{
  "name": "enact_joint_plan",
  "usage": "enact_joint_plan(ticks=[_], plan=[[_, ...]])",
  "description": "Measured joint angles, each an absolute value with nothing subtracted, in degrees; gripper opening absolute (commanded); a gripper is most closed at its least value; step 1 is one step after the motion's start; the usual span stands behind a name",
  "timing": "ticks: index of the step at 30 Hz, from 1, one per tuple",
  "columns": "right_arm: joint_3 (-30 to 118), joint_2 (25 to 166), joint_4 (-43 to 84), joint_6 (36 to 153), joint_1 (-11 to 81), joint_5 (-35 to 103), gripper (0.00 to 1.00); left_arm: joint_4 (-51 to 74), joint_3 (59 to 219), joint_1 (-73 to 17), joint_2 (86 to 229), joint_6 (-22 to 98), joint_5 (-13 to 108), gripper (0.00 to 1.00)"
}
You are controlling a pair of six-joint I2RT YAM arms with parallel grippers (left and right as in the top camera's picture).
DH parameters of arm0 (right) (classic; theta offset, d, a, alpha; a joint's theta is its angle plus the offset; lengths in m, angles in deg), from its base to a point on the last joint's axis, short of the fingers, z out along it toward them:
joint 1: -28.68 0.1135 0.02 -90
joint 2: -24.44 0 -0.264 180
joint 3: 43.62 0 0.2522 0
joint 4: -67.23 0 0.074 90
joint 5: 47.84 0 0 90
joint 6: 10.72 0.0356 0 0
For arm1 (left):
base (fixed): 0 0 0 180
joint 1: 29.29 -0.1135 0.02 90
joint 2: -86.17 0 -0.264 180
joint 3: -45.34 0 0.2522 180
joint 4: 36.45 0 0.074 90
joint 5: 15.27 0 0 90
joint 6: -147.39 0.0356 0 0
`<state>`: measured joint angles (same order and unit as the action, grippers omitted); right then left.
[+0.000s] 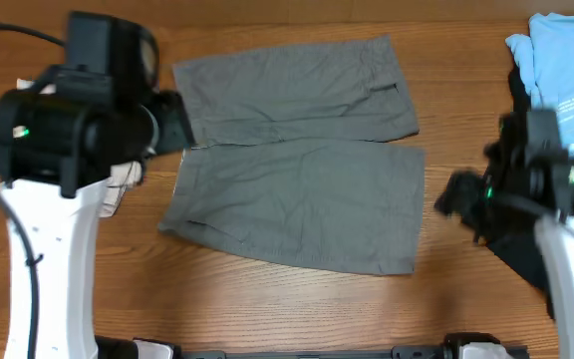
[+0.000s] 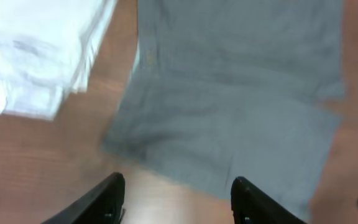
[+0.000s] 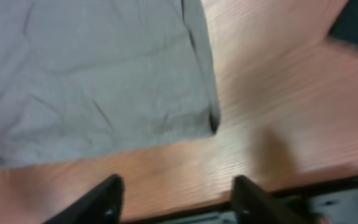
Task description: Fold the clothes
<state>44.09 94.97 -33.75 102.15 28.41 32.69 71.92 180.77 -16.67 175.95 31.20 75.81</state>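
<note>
Tabletop; left claw, right claw aloft

A wooden table of warm reddish-brown fills every view, its grain running in long straight streaks from side to side under the overhead camera. The light is soft and even, leaving a pale sheen on the table's boards in both wrist views. Past the table's near edge lies a dark strip, too blurred to name.
</note>
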Motion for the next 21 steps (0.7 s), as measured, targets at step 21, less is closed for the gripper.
enact_joint_plan(ticks=[21], plan=[[9.2,96.8,-7.2,112.7,28.5,24.0,0.69,60.6,153.9,-9.0,176.6,30.1,77.7,0.58]])
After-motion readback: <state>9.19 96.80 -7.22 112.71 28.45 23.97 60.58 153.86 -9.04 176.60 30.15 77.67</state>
